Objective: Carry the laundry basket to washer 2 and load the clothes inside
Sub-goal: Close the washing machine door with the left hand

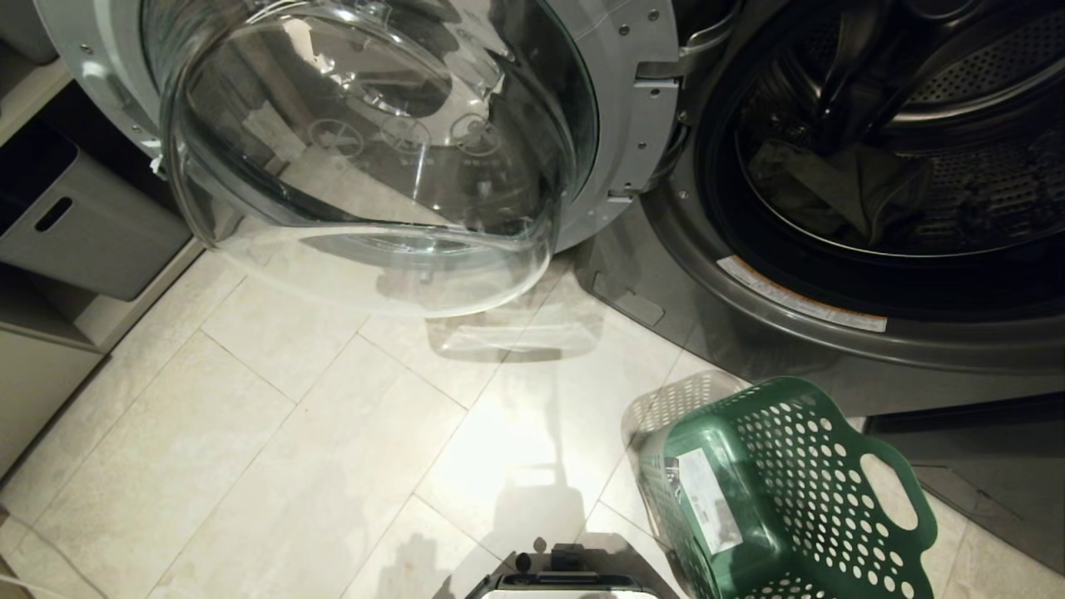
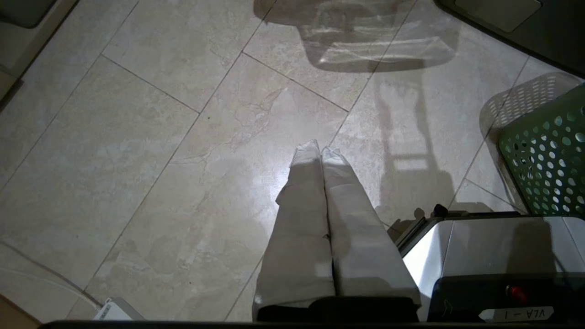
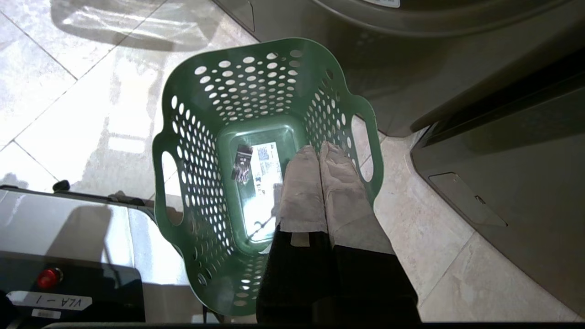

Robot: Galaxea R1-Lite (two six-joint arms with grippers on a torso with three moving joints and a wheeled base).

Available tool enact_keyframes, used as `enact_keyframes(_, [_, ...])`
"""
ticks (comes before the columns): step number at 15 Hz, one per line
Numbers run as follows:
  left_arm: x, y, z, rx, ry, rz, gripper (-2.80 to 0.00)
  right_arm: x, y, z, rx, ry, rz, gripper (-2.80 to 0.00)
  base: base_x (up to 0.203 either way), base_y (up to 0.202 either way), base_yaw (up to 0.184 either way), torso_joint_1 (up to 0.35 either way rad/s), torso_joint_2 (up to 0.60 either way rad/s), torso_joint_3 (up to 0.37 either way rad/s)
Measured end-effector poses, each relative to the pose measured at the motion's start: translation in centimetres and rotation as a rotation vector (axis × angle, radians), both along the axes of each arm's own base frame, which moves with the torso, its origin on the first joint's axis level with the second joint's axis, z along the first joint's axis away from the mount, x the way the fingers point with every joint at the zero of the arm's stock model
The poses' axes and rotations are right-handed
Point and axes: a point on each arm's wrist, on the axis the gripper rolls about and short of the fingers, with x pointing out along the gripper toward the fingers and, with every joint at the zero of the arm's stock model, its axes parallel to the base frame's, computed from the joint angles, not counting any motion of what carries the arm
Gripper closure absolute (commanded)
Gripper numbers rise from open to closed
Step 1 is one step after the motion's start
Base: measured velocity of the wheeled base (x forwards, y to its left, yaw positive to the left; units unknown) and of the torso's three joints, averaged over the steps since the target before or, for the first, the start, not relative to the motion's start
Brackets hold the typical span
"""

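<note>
The dark green laundry basket (image 1: pixel 799 499) stands on the floor tiles in front of the washer, holding nothing but a white sticker (image 3: pixel 267 167) on its base. The dark grey washer (image 1: pixel 749 299) has its glass door (image 1: pixel 366 150) swung wide open; its number label is out of view. The clothes (image 1: pixel 857 200) lie crumpled inside the drum (image 1: pixel 982 75). My right gripper (image 3: pixel 318 147) hangs shut and empty above the basket (image 3: pixel 192 151), near one handle side. Over bare tiles beside the basket (image 2: pixel 544 155), my left gripper (image 2: pixel 320 148) is shut and empty too.
A grey storage bin (image 1: pixel 75 225) sits in shelving at the left. The open door overhangs the floor at the left of the washer. My own base (image 2: pixel 493 246) is next to the basket. Another dark appliance panel (image 3: pixel 502 160) lies beyond the basket.
</note>
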Motion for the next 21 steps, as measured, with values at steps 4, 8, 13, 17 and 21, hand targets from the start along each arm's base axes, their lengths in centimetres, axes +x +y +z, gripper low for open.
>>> enact_keyframes(4, [0.00,0.00,0.00,-0.001,0.000,0.000,0.00,0.00,0.00,0.00,0.001,0.000,0.000,0.00,0.000,0.000,0.000,0.002,0.01,0.204])
enact_keyframes(8, [0.00,0.00,0.00,-0.001,0.000,0.000,0.00,0.00,0.00,0.00,0.003,0.001,-0.001,0.00,0.000,0.000,0.000,0.004,0.00,0.203])
enact_keyframes(13, [0.00,0.00,0.00,-0.001,0.000,0.000,0.00,0.01,0.00,0.00,0.006,0.001,-0.001,0.00,0.000,0.000,0.000,0.004,0.00,0.199])
enact_keyframes(17, [0.00,0.00,0.00,-0.002,0.000,0.000,0.00,0.01,-0.01,0.00,0.010,0.002,-0.005,0.00,0.000,0.000,0.000,0.001,0.00,0.207])
enact_keyframes(21, [0.00,0.00,0.00,-0.003,0.000,0.001,0.00,0.01,-0.02,0.00,0.021,0.003,-0.007,0.00,0.000,0.000,0.000,0.003,0.00,0.201])
